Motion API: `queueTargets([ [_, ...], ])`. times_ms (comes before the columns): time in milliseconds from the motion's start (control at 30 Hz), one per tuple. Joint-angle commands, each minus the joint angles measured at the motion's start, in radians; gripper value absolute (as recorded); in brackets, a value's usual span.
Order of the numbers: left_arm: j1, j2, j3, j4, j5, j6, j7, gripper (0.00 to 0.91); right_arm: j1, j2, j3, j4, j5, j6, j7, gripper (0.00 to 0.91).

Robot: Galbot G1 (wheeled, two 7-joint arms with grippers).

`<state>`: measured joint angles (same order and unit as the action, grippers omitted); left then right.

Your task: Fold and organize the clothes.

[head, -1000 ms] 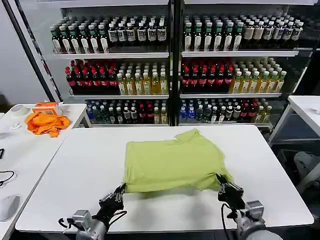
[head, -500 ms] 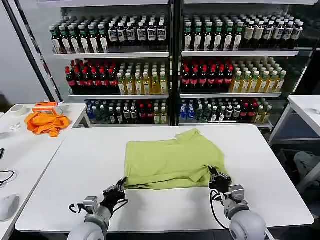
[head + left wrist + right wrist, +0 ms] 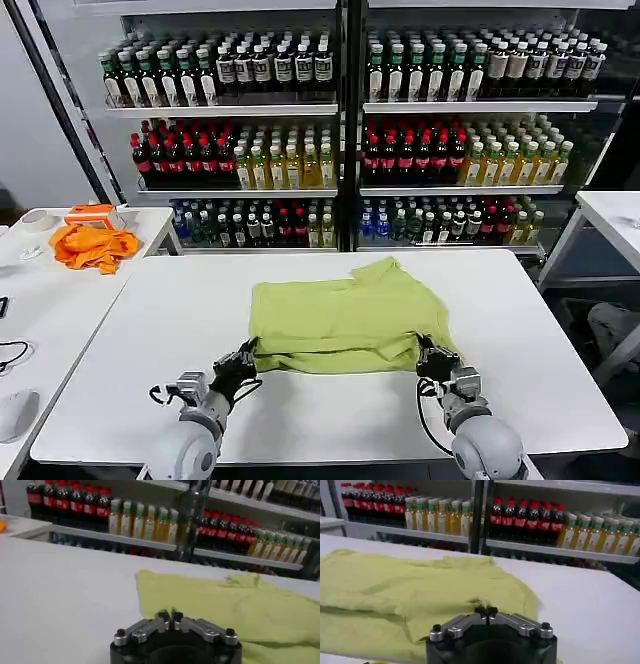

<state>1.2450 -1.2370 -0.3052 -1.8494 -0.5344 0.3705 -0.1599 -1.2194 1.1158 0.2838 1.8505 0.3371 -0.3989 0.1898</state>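
The clothes, one plain lime T-shirt, lie in the middle of the white table. The shirt's near edge is lifted and doubled back over the rest. My left gripper is shut on the shirt's near left corner. My right gripper is shut on the near right corner. In the left wrist view the shut fingertips sit at the shirt's edge. In the right wrist view a small bunch of the shirt is pinched at the fingertips.
Drink shelves with several rows of bottles stand behind the table. A side table on the left holds an orange cloth, an orange box and a white mouse. Another white table stands at the right.
Both grippers have moved away from me toward the shelves, carrying the shirt's near edge with them. The visible shirt has grown shorter from front to back.
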Motion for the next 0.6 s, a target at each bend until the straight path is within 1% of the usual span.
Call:
queueTargets([
  [33,-0.01,-0.019,0.016,0.053,0.081,0.004,-0.003,0.907,0.0,0.0,0.001,-0.002,-0.013,-0.035,-0.011,0.907],
  [133,0.019,-0.025,0.005,0.027,0.081,0.006,-0.007,0.907,-0.025,-0.003,0.025,0.025,-0.02,-0.041,-0.019,0.907],
  [200,0.035,-0.026,0.002,0.012,0.081,0.006,-0.009,0.907,-0.037,-0.004,0.031,0.036,-0.019,-0.039,-0.018,0.907],
  [300,0.068,-0.03,-0.01,-0.008,0.085,0.006,-0.015,0.907,-0.074,-0.005,0.068,0.063,-0.024,-0.027,-0.008,0.907],
  [367,0.088,-0.033,-0.023,-0.02,0.082,0.007,-0.02,0.907,-0.101,-0.005,0.089,0.082,-0.055,-0.012,-0.005,0.907],
  [433,0.114,-0.035,-0.033,-0.039,0.076,0.007,-0.021,0.907,-0.138,-0.005,0.114,0.115,-0.063,-0.004,-0.002,0.907],
  [600,0.139,-0.046,-0.029,-0.054,0.078,0.007,-0.024,0.907,-0.163,-0.004,0.16,0.12,-0.065,-0.004,-0.004,0.907],
])
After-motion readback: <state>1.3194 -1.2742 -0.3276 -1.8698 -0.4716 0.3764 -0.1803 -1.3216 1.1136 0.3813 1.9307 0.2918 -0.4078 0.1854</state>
